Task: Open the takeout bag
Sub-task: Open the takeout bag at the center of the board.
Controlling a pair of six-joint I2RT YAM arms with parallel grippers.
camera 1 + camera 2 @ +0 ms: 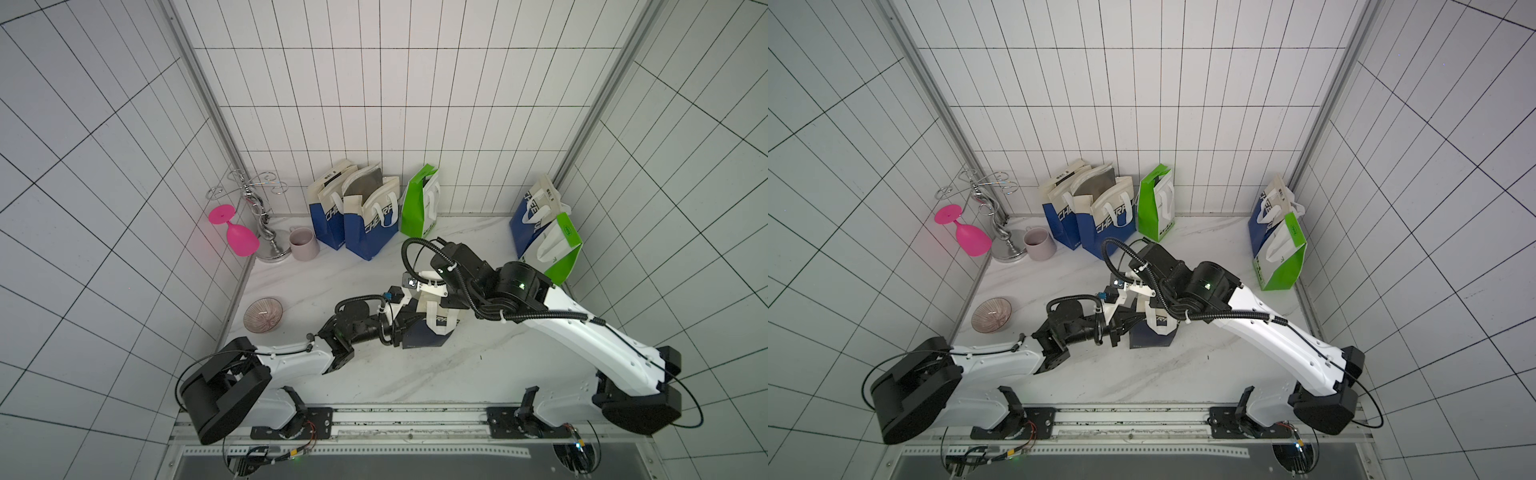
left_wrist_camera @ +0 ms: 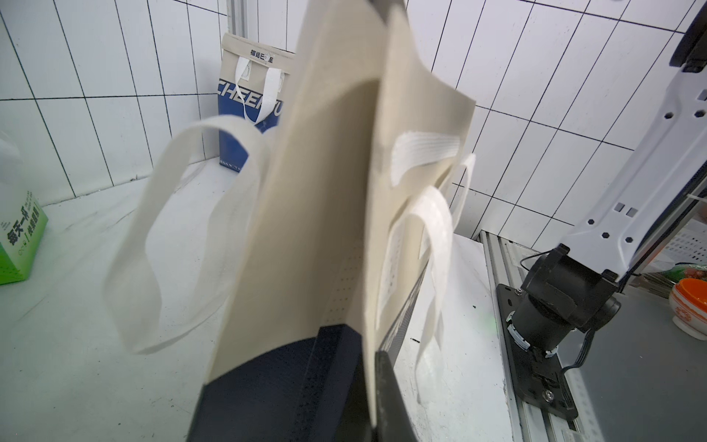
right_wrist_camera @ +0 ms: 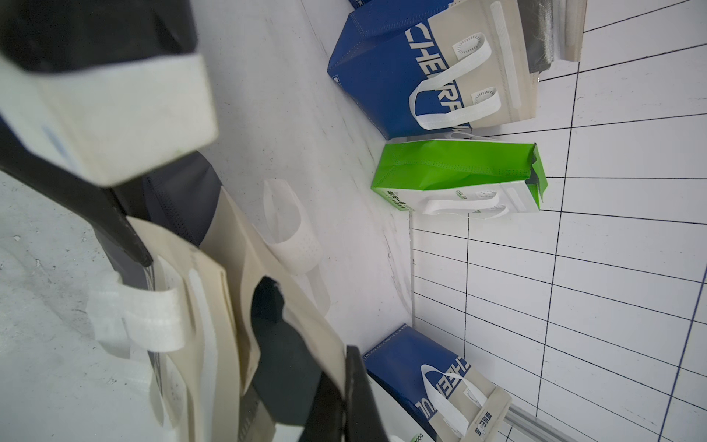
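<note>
The takeout bag (image 1: pixel 428 338) (image 1: pixel 1150 336) stands mid-table, navy at the bottom, beige above, with white loop handles. Both grippers hold it, the right one near its top, the left one lower down. My left gripper (image 1: pixel 405 328) (image 2: pixel 373 382) is shut on one beige side panel of the bag (image 2: pixel 317 214); a dark finger (image 2: pixel 386 398) presses against that panel. From the far side, my right gripper (image 1: pixel 430 299) (image 3: pixel 344 367) is shut on the opposite beige top edge (image 3: pixel 229 237). A dark gap shows between the two panels in the right wrist view. The bag's inside is hidden in both top views by the arms.
Two blue and beige bags (image 1: pixel 353 216) and a green bag (image 1: pixel 419 203) line the back wall. Two more bags (image 1: pixel 544 232) lean at the right wall. A pink glass (image 1: pixel 237 232), metal rack (image 1: pixel 262 216), mug (image 1: pixel 303 243) and ribbed bowl (image 1: pixel 263 315) sit left.
</note>
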